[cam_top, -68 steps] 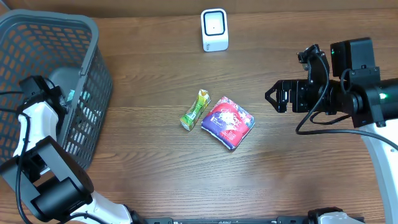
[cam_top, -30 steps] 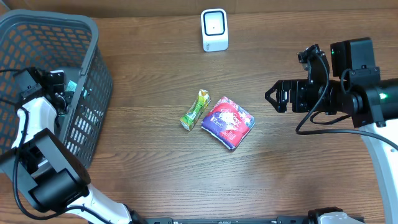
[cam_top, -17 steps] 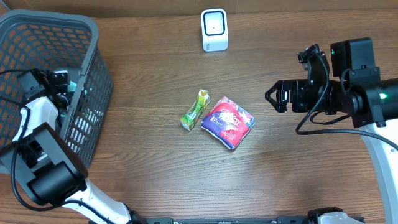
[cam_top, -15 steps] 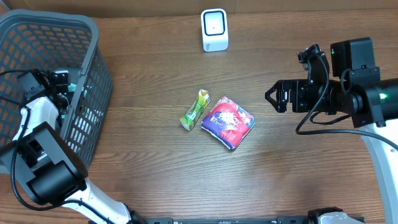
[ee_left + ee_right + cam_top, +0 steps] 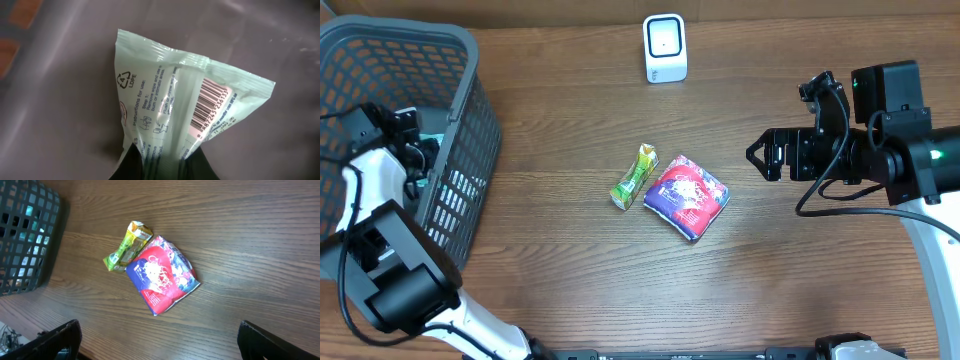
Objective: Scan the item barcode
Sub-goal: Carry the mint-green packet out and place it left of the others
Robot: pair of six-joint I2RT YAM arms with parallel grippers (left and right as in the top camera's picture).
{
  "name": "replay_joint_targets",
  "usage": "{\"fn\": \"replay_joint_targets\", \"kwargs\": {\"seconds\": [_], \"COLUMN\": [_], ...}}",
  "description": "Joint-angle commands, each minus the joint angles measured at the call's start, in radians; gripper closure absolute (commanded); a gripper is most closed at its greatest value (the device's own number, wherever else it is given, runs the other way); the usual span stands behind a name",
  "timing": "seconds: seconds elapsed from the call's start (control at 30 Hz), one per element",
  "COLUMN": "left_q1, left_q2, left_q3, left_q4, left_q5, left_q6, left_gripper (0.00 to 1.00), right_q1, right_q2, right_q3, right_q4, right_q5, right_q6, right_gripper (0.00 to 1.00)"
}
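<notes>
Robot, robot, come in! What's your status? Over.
Left gripper shut on pale green packet, inside basket, barcode showing. Right gripper open, hovering over table. Basket wall between it and scanner. Over.

The mint packet (image 5: 165, 100) is pale green with black print; its black barcode (image 5: 212, 102) sits on a seemingly pinkish patch. The basket (image 5: 460, 190) is dark grey lattice, the table (image 5: 570, 290) brown woodgrain, the pouch (image 5: 686, 196) red and purple, the sachet (image 5: 634, 177) green-yellow, the scanner (image 5: 665, 48) white.

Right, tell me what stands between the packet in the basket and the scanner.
The basket's mesh wall: the packet, clamped in the left jaws, is inside the basket, while the white scanner stands on the table outside it.
</notes>
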Motion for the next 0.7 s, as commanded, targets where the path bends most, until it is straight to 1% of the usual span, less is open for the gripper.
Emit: {"fn": "replay_joint_targets", "kwargs": {"seconds": [0.0,0.17,0.23,0.3,0.4,0.5,0.57,0.67], "left_q1": [-0.001,-0.037,-0.069,-0.129,-0.244,-0.401,-0.501,-0.627], "left_q2": [-0.146,-0.257,-0.296,-0.336,-0.375,-0.372,-0.352,-0.309], "left_q3": [0.198,0.515,0.624,0.711,0.737,0.731,0.701,0.612], "left_q4": [-0.093,-0.335,-0.435,-0.545,-0.645,-0.775,-0.839,-0.868], "left_q5": [0.022,0.023,0.024,0.027,0.031,0.031,0.03,0.002], "left_q6": [-0.103,-0.115,-0.148,-0.177,-0.189,-0.231,-0.264,-0.28], "left_gripper": [0.96,0.96,0.96,0.96,0.96,0.96,0.96,0.96], "right_q1": [0.005,0.005,0.005,0.005,0.005,0.005,0.005,0.005], "right_q2": [-0.006,-0.006,-0.006,-0.006,-0.006,-0.006,-0.006,-0.006], "right_q3": [0.026,0.026,0.026,0.026,0.026,0.026,0.026,0.026], "right_q4": [0.005,0.006,0.006,0.008,0.021,0.036,0.035,0.035], "right_q5": [-0.002,-0.002,-0.002,-0.002,-0.002,-0.003,-0.002,-0.002], "right_q6": [0.006,0.006,0.006,0.006,0.009,0.029,0.029,0.028], "right_gripper": [0.0,0.0,0.0,0.0,0.0,0.0,0.0,0.0]}}
